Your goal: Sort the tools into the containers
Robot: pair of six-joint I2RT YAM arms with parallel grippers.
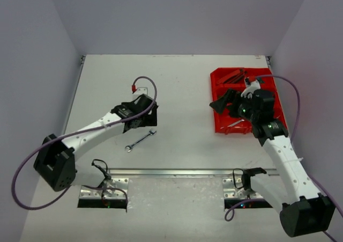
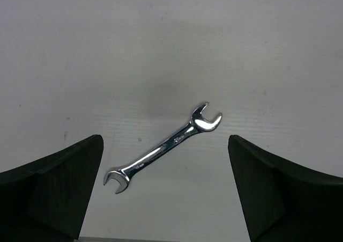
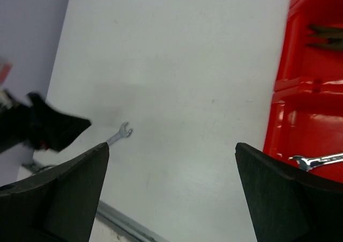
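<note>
Left wrist view: left end effector (image 2: 165,155) hangs released over the small silver open-ended wrench (image 2: 163,148) lying diagonally on the white tabletop (image 2: 161,38); best squared across its shank before descending; right end effector (image 1: 221,103), released too, hovers at the bright red compartmented plastic tray (image 1: 218,82).

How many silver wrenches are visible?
2. First wrench on the table by the left hand; second wrench in the near compartment of the red tray. Right arm may hide more.

Looks like a robotics lab cell: bare white counter (image 1: 182,86), plain grey walls (image 1: 177,16), robot arms (image 1: 91,128) bolted along a metal rail (image 1: 177,173).
</note>
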